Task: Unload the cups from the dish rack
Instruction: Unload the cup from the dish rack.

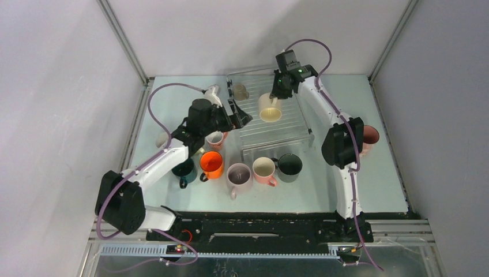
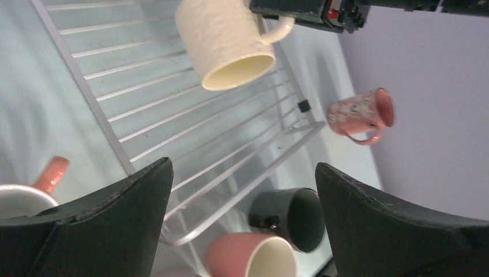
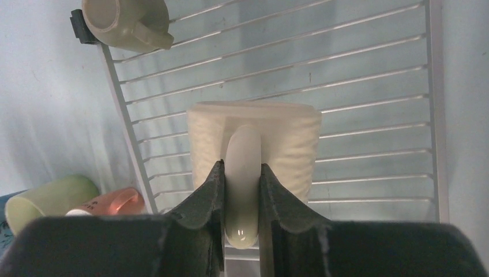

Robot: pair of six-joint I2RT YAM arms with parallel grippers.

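The dish rack (image 1: 291, 130) stands at the middle back of the table. My right gripper (image 1: 278, 92) is shut on the handle of a cream mug (image 1: 270, 108) and holds it tipped over the rack. In the right wrist view, my right gripper (image 3: 242, 193) pinches the handle of the cream mug (image 3: 254, 138) over the wire ribs (image 3: 369, 86). A beige mug (image 1: 240, 91) lies in the rack's far left corner and also shows in the right wrist view (image 3: 124, 20). My left gripper (image 1: 240, 115) is open and empty at the rack's left edge. In the left wrist view, my left gripper (image 2: 242, 219) frames the rack (image 2: 173, 104) and the cream mug (image 2: 228, 40).
Mugs stand on the table in front of the rack: dark teal (image 1: 184, 171), orange (image 1: 211, 164), mauve (image 1: 239, 174), pink (image 1: 264, 170), black (image 1: 289, 166). A pink-white mug (image 1: 214, 139) sits under my left arm. A pink patterned mug (image 1: 369, 135) stands at the right.
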